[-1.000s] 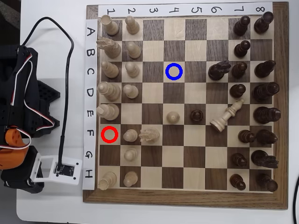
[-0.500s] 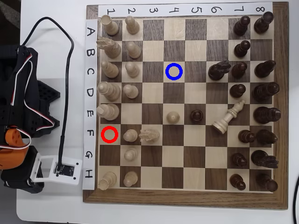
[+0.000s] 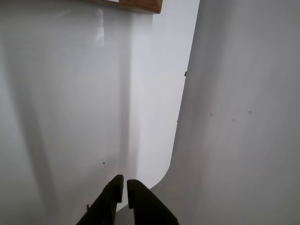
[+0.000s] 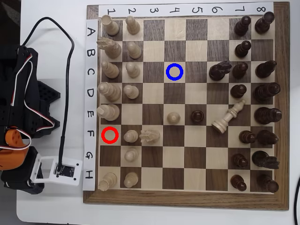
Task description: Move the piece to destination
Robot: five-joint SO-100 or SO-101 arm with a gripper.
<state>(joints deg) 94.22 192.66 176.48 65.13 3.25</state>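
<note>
Fingers (image 3: 125, 182) closed to a slit, holding nothing, over bare worktop (image 3: 61, 117). Bishop (image 4: 229, 117) apparently tipped over, far across board (image 4: 187, 197) from arm (image 4: 18, 159), head pointing upper right in overhead view. Blue ring (image 4: 175, 72) empty, up-left of bishop.

My wrist view catches only a corner of the chessboard (image 3: 140, 5), cut off by the top edge; no pieces or rings show there. My gripper (image 3: 125, 183) enters from the bottom edge, its rear cropped. In the overhead view my arm (image 4: 18, 117) runs off the left edge, and my fingers seem hidden beneath it.
</note>
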